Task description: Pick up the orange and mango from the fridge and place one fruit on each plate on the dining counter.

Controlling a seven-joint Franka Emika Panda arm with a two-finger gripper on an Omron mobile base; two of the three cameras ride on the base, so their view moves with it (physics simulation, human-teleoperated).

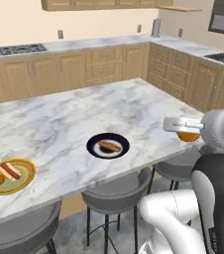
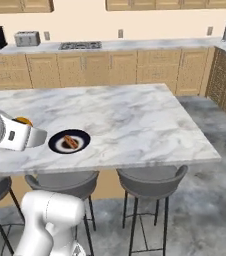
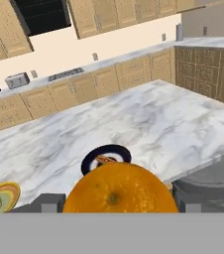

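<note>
Marbled dining counter (image 1: 59, 119), round dimpled orange (image 3: 120, 188) between fingers (image 3: 47, 203)

No text, label, brand or number can be read anywhere.

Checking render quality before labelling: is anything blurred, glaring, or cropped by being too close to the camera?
Hand view: the orange looms large, its lower part cut by the frame. Left base view: flat, even light, faint shadow around the dark plate, the arm soft-edged. Right base view: no glare on the dining counter.

Mustard-yellow plate (image 3: 0, 197) cut by edge
</note>
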